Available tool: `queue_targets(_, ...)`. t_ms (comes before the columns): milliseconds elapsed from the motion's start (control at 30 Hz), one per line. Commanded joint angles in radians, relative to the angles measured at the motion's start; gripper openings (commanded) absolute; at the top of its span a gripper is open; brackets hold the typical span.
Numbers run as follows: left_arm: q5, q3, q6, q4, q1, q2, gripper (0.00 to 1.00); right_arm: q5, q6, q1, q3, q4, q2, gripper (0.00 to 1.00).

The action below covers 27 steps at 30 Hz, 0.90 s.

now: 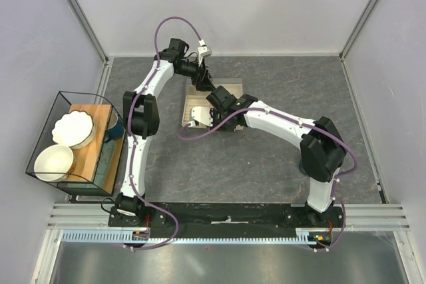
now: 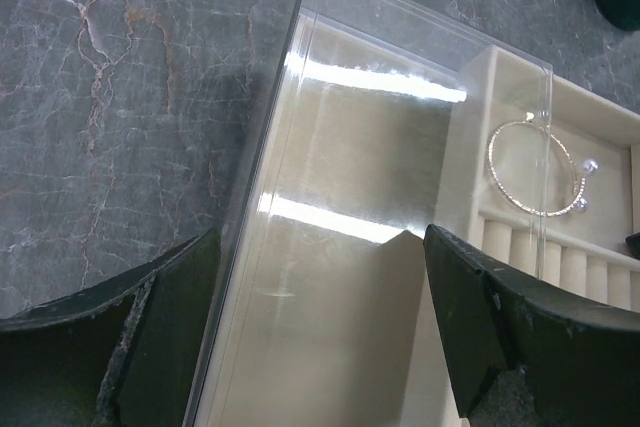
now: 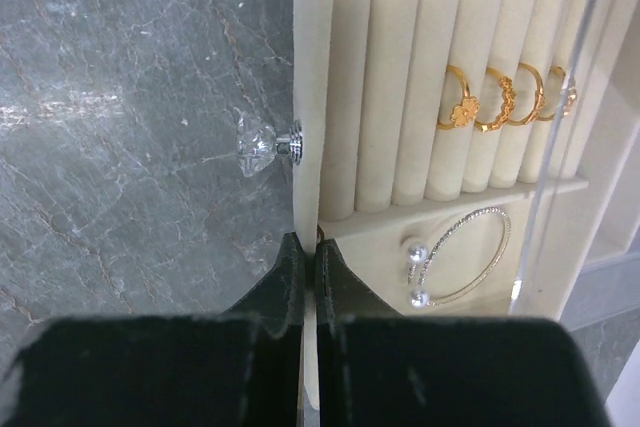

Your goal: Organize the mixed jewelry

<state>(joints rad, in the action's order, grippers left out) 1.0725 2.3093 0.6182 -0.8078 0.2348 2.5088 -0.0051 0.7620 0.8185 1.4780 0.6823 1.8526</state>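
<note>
Tabletop (image 1: 279, 164), left arm (image 1: 143, 114), right arm (image 1: 286, 124) bent over box (image 1: 234, 88)

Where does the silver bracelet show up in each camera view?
Top external: not discernible; the beige box is mostly covered.
Left wrist: silver bracelet at upper right, in a box compartment.
Right wrist: silver bracelet at lower centre-right, just below the gold rings.
Shared landmark: the beige box.

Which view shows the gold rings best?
The right wrist view: four gold rings stand between the padded rolls of the beige box, close and sharp. The left wrist view catches only the rolls' ends, no rings. In the top view the arms cover most of the box; the rings cannot be made out.
</note>
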Motion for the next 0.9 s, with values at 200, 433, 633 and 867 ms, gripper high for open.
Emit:
queue_targets(200, 0.0, -0.005, 0.066, -0.05, 0.029, -0.041, 0.88, 0.034, 0.085, -0.027, 0.126, -0.009, 0.037, 0.0)
queue_targets(433, 0.0, -0.007, 0.068, -0.053, 0.029, -0.044, 0.88, 0.056, 0.114, -0.047, 0.165, -0.003, 0.079, 0.0)
queue_targets(633, 0.001, -0.007, 0.077, -0.06, 0.032, -0.044, 0.88, 0.073, 0.131, -0.062, 0.205, 0.003, 0.106, 0.0)
queue_targets(867, 0.003, -0.014, 0.083, -0.062, 0.031, -0.047, 0.88, 0.099, 0.14, -0.071, 0.229, -0.004, 0.138, 0.0)
